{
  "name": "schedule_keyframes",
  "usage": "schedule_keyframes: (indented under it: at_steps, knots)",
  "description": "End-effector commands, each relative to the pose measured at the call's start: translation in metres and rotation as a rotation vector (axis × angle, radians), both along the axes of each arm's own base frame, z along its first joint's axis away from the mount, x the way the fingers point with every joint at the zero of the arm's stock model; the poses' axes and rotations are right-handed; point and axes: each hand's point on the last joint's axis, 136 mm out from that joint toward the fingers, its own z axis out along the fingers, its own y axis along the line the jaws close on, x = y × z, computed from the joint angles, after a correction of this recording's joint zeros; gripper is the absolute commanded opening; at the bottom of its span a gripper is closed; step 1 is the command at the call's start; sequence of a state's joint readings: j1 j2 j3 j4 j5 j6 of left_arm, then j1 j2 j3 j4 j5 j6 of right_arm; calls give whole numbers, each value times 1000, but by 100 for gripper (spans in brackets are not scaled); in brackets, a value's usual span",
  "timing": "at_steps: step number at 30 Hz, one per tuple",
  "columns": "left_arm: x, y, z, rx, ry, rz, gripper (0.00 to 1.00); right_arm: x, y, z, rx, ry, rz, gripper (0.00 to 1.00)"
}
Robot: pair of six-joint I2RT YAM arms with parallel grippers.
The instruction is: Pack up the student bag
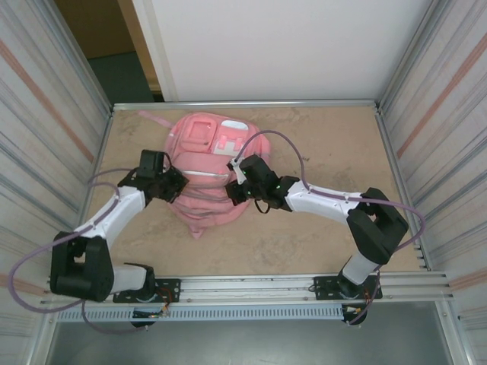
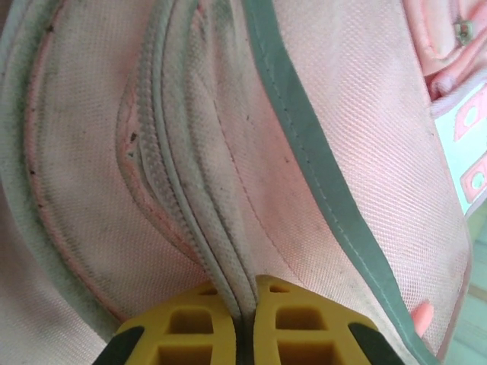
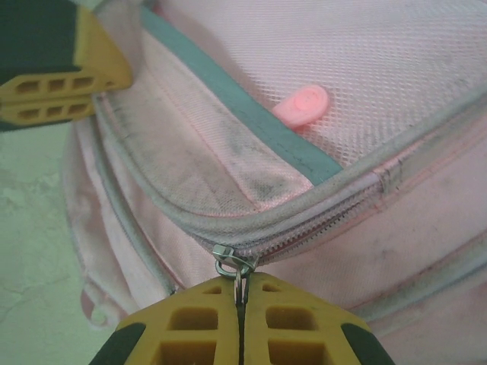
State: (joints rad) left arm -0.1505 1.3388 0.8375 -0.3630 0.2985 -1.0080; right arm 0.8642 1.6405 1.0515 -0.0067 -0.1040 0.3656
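Observation:
The pink student bag (image 1: 204,141) lies flat on the middle of the table, front pockets toward the far side. My left gripper (image 1: 176,190) is at its left side, shut on a grey-piped fold of fabric beside the zipper (image 2: 245,293). At the bag's right side, my right gripper (image 1: 234,190) is shut on the metal zipper pull (image 3: 242,293). Its silver slider (image 3: 232,260) sits on the zipper track. A small pink rubber tab (image 3: 302,105) rests on the bag's mesh fabric (image 3: 380,53). The left gripper's yellow fingers (image 3: 61,76) show at the upper left of the right wrist view.
Corrugated walls and a metal frame (image 1: 243,103) close in the table on three sides. A rail (image 1: 304,285) runs along the near edge by the arm bases. Bare tabletop (image 1: 335,152) lies right of the bag. A purple cable (image 1: 285,144) loops over the right arm.

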Motion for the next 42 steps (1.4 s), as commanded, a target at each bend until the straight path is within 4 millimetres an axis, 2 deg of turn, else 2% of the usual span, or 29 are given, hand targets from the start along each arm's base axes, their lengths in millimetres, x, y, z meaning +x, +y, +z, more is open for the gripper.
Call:
schedule_keyframes:
  at_steps: [1, 3, 4, 5, 6, 9, 11, 14, 16, 19, 22, 26, 29, 31, 34, 38, 42]
  knots:
    - [33, 18, 7, 46, -53, -95, 7, 4, 12, 27, 81, 18, -39, 0]
    - [45, 12, 5, 0, -45, -118, 11, -9, 33, 29, 109, 25, 0, 0]
    - [51, 10, 7, -12, -49, -124, 18, -14, 42, 30, 114, 18, 20, 0]
    - [57, 7, 8, -24, -56, -135, 38, -19, 51, 30, 113, 13, 40, 0]
    - [62, 6, 11, -29, -63, -142, 46, -23, 60, 30, 112, 9, 57, 0]
    - [65, 14, 25, -17, -84, -134, 51, -24, 79, 31, 144, 38, 72, 0]
    - [54, 27, 31, -8, -90, -94, 55, -25, 88, 32, 161, 30, 83, 0]
    - [26, 42, 35, 8, -93, -14, 61, -24, 99, 31, 164, 30, 99, 0]
    - [7, 42, 31, -6, -87, 22, 63, -24, 104, 29, 168, 38, 108, 0]
    - [-15, 31, 22, -76, -74, 31, 63, -26, 112, 24, 164, 20, 127, 0]
    - [-24, 17, 13, -114, -55, 27, 63, -29, 119, 21, 158, 35, 149, 0]
    - [-23, -1, 13, -112, -67, -15, 62, -33, 126, 19, 171, 35, 169, 0]
    - [-19, -7, 13, -98, -82, -22, 59, -36, 130, 16, 165, 52, 178, 0]
    - [-21, -8, 6, -88, -61, -13, 55, -38, 129, 15, 166, 46, 176, 0]
    - [-24, -4, -10, -74, -30, 26, 37, -42, 129, 9, 166, 44, 195, 0]
    - [-23, -6, -12, -93, -41, 26, 13, -41, 123, 6, 139, 44, 194, 0]
    - [-25, -3, -10, -62, -51, 10, 1, -37, 115, 3, 135, 23, 177, 0]
